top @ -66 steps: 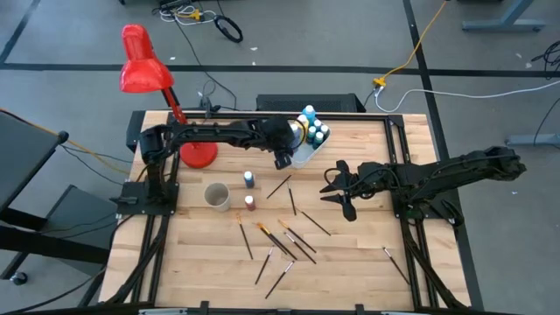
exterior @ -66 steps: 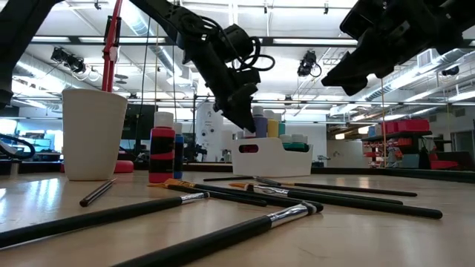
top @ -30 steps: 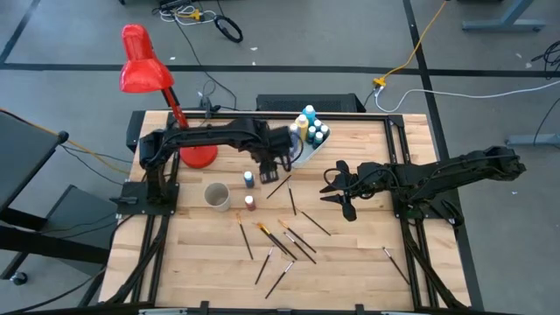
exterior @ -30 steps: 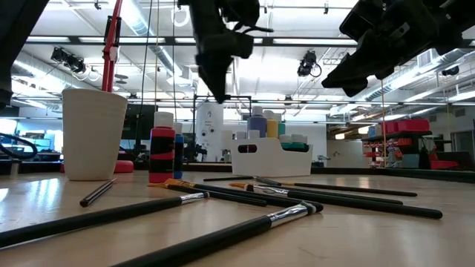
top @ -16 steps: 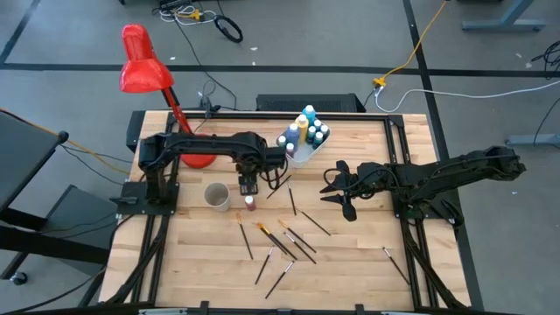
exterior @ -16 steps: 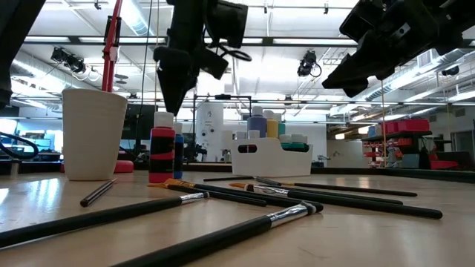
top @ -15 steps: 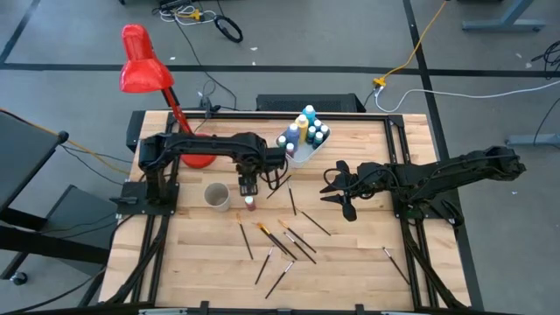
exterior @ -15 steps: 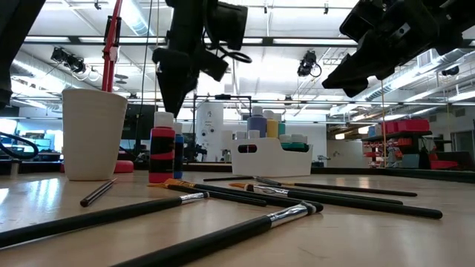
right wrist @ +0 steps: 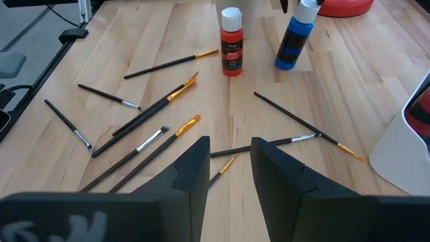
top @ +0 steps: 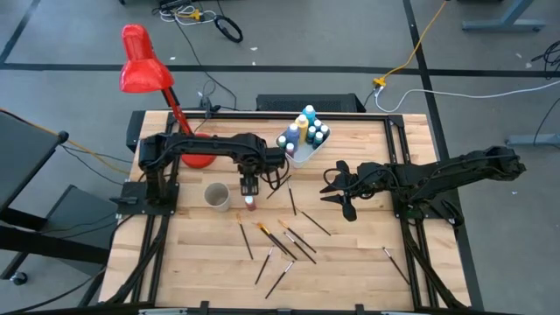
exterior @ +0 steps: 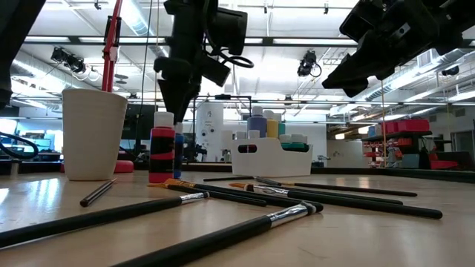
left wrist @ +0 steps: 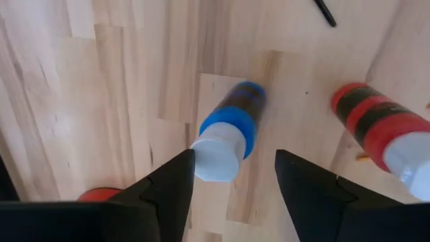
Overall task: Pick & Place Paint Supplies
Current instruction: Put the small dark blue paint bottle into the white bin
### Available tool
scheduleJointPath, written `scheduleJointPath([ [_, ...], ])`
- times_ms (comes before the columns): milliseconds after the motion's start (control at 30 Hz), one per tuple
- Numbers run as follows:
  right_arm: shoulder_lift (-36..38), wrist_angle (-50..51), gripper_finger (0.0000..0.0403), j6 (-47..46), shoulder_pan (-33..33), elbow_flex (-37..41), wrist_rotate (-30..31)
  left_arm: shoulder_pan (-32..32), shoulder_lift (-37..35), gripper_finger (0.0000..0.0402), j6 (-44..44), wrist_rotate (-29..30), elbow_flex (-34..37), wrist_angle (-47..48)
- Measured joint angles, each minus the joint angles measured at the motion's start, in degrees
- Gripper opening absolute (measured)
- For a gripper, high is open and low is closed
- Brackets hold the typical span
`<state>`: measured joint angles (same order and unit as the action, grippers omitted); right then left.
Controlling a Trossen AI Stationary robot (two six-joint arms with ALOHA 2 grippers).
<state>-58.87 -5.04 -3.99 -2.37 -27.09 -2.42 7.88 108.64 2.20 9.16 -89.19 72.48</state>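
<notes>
The left gripper [left wrist: 234,176] hangs directly over the blue paint bottle [left wrist: 227,133], its fingers spread wide to either side of the white cap without touching it, so it grips nothing; that bottle stands upright on the wooden table [top: 350,254], just beside the red paint bottle [left wrist: 376,133], which stands on the near side of it; the beige cup [top: 216,195] stands just to the left of the two bottles, and the base of the red desk lamp [top: 198,157] lies behind the cup; to the right of the blue bottle, toward the table's back edge, the white tray [top: 305,154] holds a cluster of small paint bottles [top: 307,129], blue, teal, yellow and white; dark-handled paintbrushes [top: 284,241] lie scattered flat on the wood in front of and to the right of the two bottles, one more lying apart near the front right corner [top: 393,262]; the right gripper [right wrist: 228,168] waits above the table, right of the brushes and well apart from the bottles, its jaws partly open and empty.
</notes>
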Motion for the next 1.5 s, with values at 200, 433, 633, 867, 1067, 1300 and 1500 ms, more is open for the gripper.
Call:
scheduleJointPath([
  [200, 0.0, 0.0, 0.0111, 0.0, 0.0, 0.0, 0.0, -0.45, 0.07, 0.0226, -0.02, 0.17, 0.02, 0.38],
  [433, 0.0, 0.0, 0.0111, 0.02, 0.0, 0.0, 0.0, -1.75, 0.07, 0.0226, -0.44, 0.7, 0.02, 2.02],
  [633, 0.0, -0.02, 0.0111, 0.02, 0.0, 0.0, 0.0, -2.52, 0.13, 0.0226, -1.73, 4.57, -1.15, 6.76],
  [867, 0.0, -0.02, 0.0111, 0.02, 0.0, 0.0, 0.0, -2.52, 0.13, 0.0226, -1.75, 4.64, -1.16, 5.08],
  [1067, 0.0, -0.04, 0.0111, 0.04, 0.0, 0.0, 0.0, -2.17, 0.11, 0.0226, 2.35, -1.07, -0.5, 0.83],
  [1300, 0.0, -0.02, 0.0111, 0.02, 0.0, 0.0, 0.0, 0.0, 0.11, 0.0226, 3.26, -0.48, -0.51, 0.12],
  [1500, 0.0, -0.04, 0.0111, 0.03, 0.0, 0.0, 0.0, 1.76, 0.11, 0.0226, 3.27, -2.98, -0.52, -0.11],
])
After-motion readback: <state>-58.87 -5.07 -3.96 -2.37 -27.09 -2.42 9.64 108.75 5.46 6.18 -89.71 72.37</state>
